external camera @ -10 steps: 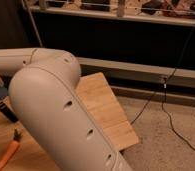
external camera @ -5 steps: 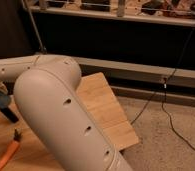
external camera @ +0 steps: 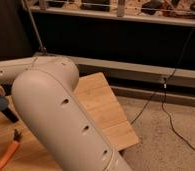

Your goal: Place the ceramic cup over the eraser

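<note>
Lowered since a second ago: pale forearm link (external camera: 11, 70), now running lower across the left side than before. Sunk with it: rounded top of the big elbow housing (external camera: 46, 100), shifted a little left as well. Uncovered by that shift: slightly more of the wooden table (external camera: 103, 107) beside the elbow. Carried down too: gripper (external camera: 1, 104), dark, at the far left edge, partly cut off, now closer to the tabletop than in both earlier pictures.
</note>
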### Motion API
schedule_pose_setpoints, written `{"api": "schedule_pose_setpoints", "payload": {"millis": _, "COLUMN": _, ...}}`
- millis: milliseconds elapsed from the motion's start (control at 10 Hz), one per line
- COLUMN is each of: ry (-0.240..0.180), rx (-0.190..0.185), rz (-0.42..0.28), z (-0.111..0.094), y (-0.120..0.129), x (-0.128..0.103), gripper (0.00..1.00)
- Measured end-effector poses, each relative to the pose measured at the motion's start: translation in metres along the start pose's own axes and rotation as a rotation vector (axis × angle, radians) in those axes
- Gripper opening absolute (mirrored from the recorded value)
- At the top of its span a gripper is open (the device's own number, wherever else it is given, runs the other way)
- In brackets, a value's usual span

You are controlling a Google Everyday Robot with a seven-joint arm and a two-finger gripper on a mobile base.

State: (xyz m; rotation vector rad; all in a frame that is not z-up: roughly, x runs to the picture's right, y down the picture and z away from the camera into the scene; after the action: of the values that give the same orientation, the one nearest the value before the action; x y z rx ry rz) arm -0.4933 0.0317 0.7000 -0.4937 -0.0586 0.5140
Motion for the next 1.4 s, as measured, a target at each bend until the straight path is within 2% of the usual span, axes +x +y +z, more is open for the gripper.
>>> {"api": "schedule_pose_setpoints", "payload": {"millis": 600, "ry": 0.019, "rx": 0.013, "rz": -0.006, "z": 0.008, "y": 0.003, "x": -0.003, "gripper": 0.00}}
{"api": "schedule_pose_setpoints", "payload": {"millis": 1000, "ry": 0.056, "rx": 0.004, "rz": -0.018, "z": 0.022, "y": 0.010, "x": -0.001, "gripper": 0.00}}
{"api": "schedule_pose_setpoints", "payload": {"millis": 1100, "ry": 0.074, "rx": -0.003, "rz": -0.012, "z": 0.028, "y": 0.010, "x": 0.002, "gripper": 0.05}}
{"api": "schedule_pose_setpoints", "payload": {"millis": 1300, "ry": 0.104, "rx": -0.011, "rz": 0.002, "z": 0.038, "y": 0.007, "x": 0.009, "gripper": 0.23}}
{"api": "schedule_pose_setpoints", "payload": {"millis": 1400, "ry": 0.114, "rx": -0.019, "rz": 0.008, "z": 0.041, "y": 0.004, "x": 0.011, "gripper": 0.37}}
